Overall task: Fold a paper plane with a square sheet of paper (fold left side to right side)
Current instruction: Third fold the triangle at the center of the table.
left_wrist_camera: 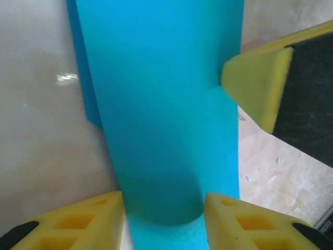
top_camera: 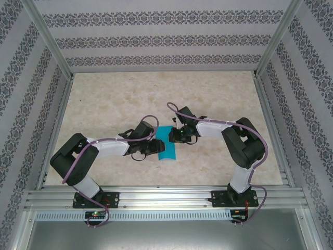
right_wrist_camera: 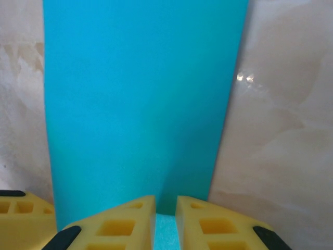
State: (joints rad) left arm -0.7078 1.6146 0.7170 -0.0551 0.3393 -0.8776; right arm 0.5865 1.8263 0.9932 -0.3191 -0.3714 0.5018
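The square sheet of paper (top_camera: pixel 167 147) is bright teal and lies doubled over as a narrow strip between the two arms. The paper plane is out of view. My left gripper (top_camera: pixel 157 148) sits at the strip's left side. Its yellow fingers (left_wrist_camera: pixel 99 221) stand apart on either side of the paper (left_wrist_camera: pixel 161 104), where a shadowed bulge rises. My right gripper (top_camera: pixel 175 136) is at the strip's far right end. In the left wrist view its fingertip (left_wrist_camera: pixel 252 83) rests on the paper's right edge. Its fingers (right_wrist_camera: pixel 125 224) leave a narrow slit, with paper (right_wrist_camera: pixel 140 99) showing through.
The beige marbled tabletop (top_camera: pixel 104 99) spreads around the paper. Patterned walls and metal frame posts (top_camera: pixel 49 39) enclose it. An aluminium rail (top_camera: pixel 166 195) carries both arm bases at the near edge.
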